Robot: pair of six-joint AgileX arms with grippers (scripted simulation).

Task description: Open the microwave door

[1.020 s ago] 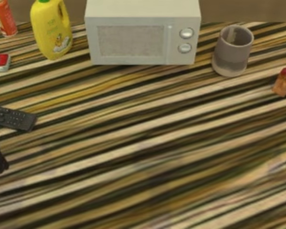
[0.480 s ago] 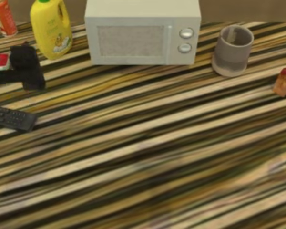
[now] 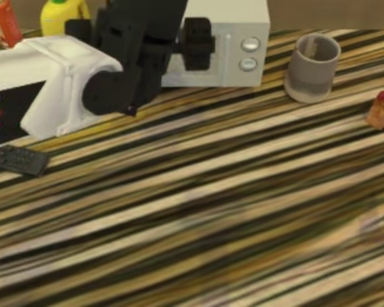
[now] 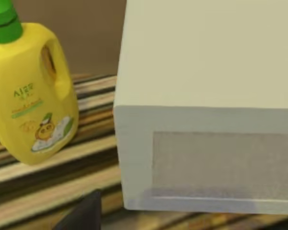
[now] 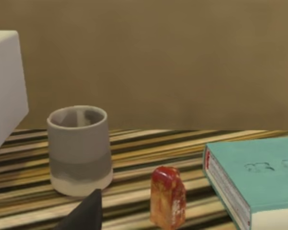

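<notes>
The cream-white microwave [image 3: 240, 22] stands at the back of the table, its two grey knobs [image 3: 249, 45] on the right of its front. My left arm reaches in from the left and covers most of the microwave door in the top view. My left gripper [image 3: 197, 45] hangs just in front of the door, open and holding nothing. The left wrist view shows the microwave door [image 4: 221, 165] with its mesh window flush with the front, and one dark fingertip [image 4: 84, 215] below its corner. My right arm is outside the top view; one fingertip [image 5: 86, 213] shows, apart from everything.
A yellow bottle [image 4: 31, 96] stands left of the microwave, with an orange bottle [image 3: 5, 22] farther left. A grey mug [image 3: 312, 67] stands right of the microwave. A red-orange seal [image 3: 382, 109], a teal book [image 5: 259, 172] and a black remote [image 3: 19, 160] lie nearby.
My left arm has swung from the table's left edge up and rightward to the microwave's front. It now covers the door and part of the yellow bottle in the top view.
</notes>
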